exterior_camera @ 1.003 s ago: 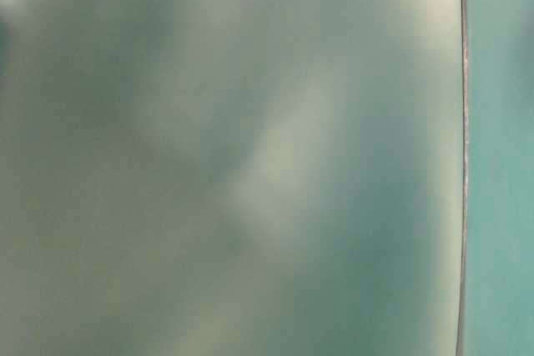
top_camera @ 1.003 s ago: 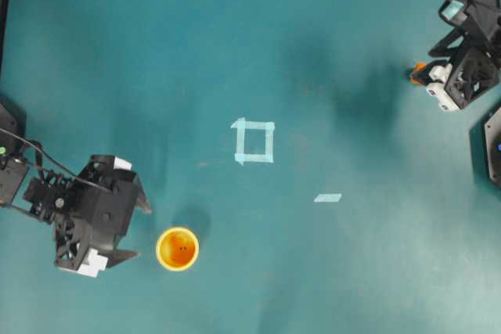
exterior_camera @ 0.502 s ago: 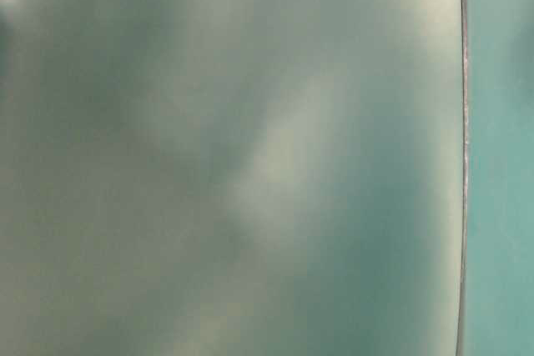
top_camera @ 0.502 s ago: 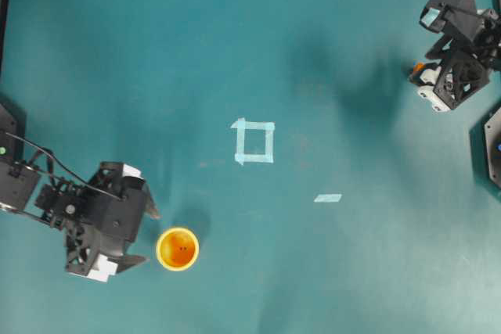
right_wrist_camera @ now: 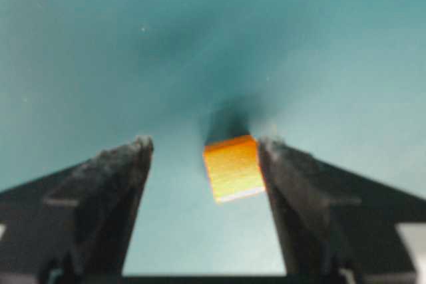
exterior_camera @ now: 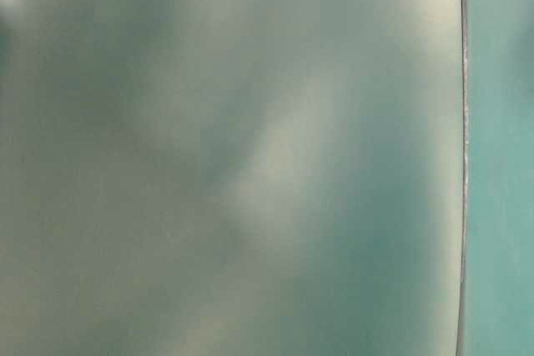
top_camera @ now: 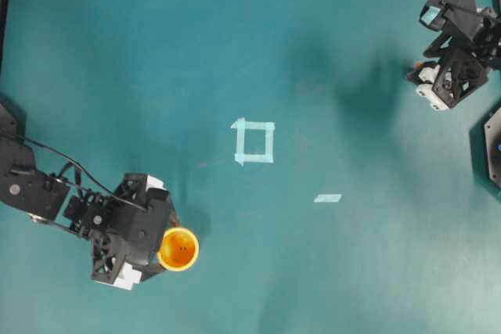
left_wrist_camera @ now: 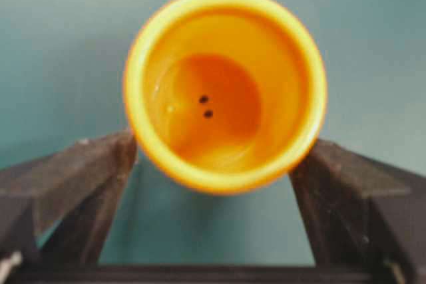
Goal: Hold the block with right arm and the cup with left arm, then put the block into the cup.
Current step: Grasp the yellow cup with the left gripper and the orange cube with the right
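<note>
Our left hand (left_wrist_camera: 216, 164) stands wide, its two dark fingers (left_wrist_camera: 73, 177) flanking the cup (left_wrist_camera: 225, 88) near its base without yet pressing; in the overhead view that hand (top_camera: 160, 246) sits right against the cup (top_camera: 178, 249) low on the left of the teal surface (top_camera: 250, 52). Our right hand (right_wrist_camera: 205, 157) is wide too, with the block (right_wrist_camera: 231, 167) between its fingers, close against the right one and clear of the left; overhead, that hand (top_camera: 427, 76) is at the far right edge, the block almost hidden under it.

We judge the cup light, stiff and smooth-walled plastic, likely to skate or tip if squeezed off-centre, so we take it across its round wall, below the rim. It is yellow-rimmed, orange inside, with two dark dots at the bottom. The block looks light and rigid; its flat opposite sides suit a square pinch. It is a small orange cube, paler along its near edge.
</note>
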Tool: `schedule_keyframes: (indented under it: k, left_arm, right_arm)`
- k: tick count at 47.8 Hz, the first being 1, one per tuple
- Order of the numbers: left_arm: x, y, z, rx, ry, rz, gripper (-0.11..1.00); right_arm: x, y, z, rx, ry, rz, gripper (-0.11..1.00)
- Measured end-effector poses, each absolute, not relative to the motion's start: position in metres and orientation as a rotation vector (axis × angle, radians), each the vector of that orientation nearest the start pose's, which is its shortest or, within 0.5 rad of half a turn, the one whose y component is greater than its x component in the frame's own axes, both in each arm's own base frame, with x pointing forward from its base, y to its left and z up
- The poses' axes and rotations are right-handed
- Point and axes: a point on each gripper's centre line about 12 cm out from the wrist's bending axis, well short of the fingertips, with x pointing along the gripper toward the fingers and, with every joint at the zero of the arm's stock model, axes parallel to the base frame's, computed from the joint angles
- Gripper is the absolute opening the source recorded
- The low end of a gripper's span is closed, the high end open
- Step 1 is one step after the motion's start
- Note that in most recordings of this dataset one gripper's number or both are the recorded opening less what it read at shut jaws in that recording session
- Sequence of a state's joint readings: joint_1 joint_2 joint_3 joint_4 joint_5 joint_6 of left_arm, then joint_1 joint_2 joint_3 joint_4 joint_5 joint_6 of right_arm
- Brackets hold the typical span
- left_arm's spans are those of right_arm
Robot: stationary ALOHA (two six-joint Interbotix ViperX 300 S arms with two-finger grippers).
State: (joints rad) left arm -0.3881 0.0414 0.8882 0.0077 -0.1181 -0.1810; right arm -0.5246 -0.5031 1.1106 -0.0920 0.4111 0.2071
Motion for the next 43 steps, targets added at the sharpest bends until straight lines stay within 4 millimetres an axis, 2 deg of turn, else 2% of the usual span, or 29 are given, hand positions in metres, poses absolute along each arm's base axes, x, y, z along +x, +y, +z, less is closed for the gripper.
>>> schedule_keyframes:
  k: [16,24,28,36,43]
  left_arm:
    - [0.318,-0.130,0.095,-0.011,0.795,-0.302,0.86]
    - [0.317,-0.130,0.094,0.006,0.793,-0.309,0.65]
    - [0.318,-0.128,0.094,0.010,0.792,-0.308,0.63]
    - [0.323,-0.115,0.094,-0.004,0.791,-0.271,0.63]
    - [0.326,-0.095,0.096,-0.025,0.799,-0.214,0.63]
  right_arm:
    - [0.184,-0.112,0.146,0.361,0.970,-0.575,0.65]
    - [0.186,-0.113,0.147,0.357,0.953,-0.574,0.65]
    - [0.187,-0.113,0.148,0.353,0.945,-0.572,0.65]
    - [0.186,-0.116,0.149,0.377,0.935,-0.593,0.65]
    - [0.181,-0.122,0.148,0.490,0.904,-0.675,0.65]
